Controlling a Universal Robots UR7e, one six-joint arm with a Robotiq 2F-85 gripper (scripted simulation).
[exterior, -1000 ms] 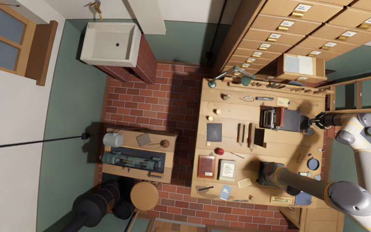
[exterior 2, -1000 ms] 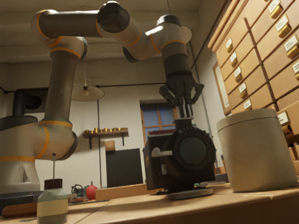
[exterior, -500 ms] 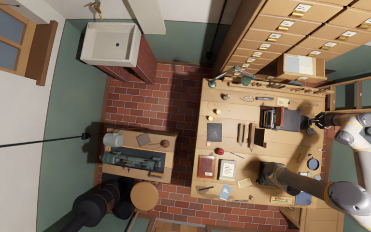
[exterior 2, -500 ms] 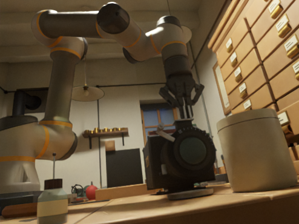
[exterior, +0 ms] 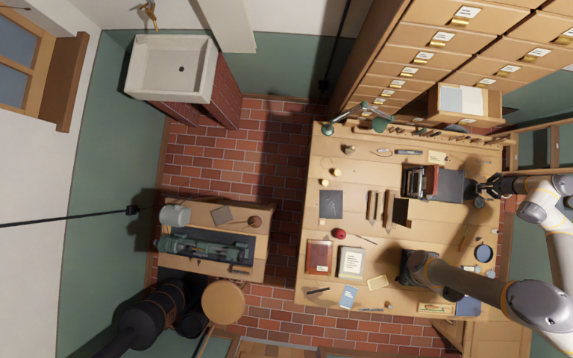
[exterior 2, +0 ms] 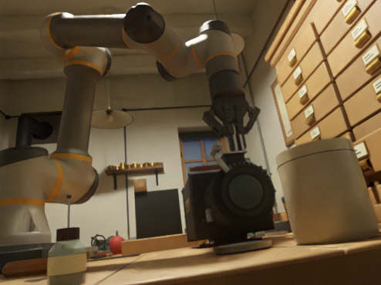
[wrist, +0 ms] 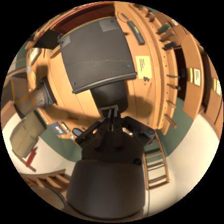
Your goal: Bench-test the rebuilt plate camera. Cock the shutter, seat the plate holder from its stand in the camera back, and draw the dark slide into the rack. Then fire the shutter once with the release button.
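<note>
My gripper [exterior 2: 236, 147] stands straight above the lens barrel [exterior 2: 240, 191] of the plate camera [exterior: 435, 184], its fingers closed with nothing held. A pale cocking lever [exterior 2: 220, 160] juts up to the left at the top of the barrel, beside the fingertips. From the wrist camera the fingertips [wrist: 110, 116] sit over the dark lens barrel in front of the camera's grey body [wrist: 96, 55]. The dark plate holder [exterior: 399, 212] stands upright in its wooden stand near the bench's middle, and the slotted rack [exterior: 373, 205] stands just left of it.
A tall cabinet of labelled drawers [exterior: 456, 46] rises behind the bench, with a tool rail [exterior: 422, 133] and green lamp [exterior: 372, 120] along the rear edge. A pale canister [exterior 2: 326, 190] stands close to the camera's right. Books, a red ball [exterior: 338, 233] and small jars crowd the front.
</note>
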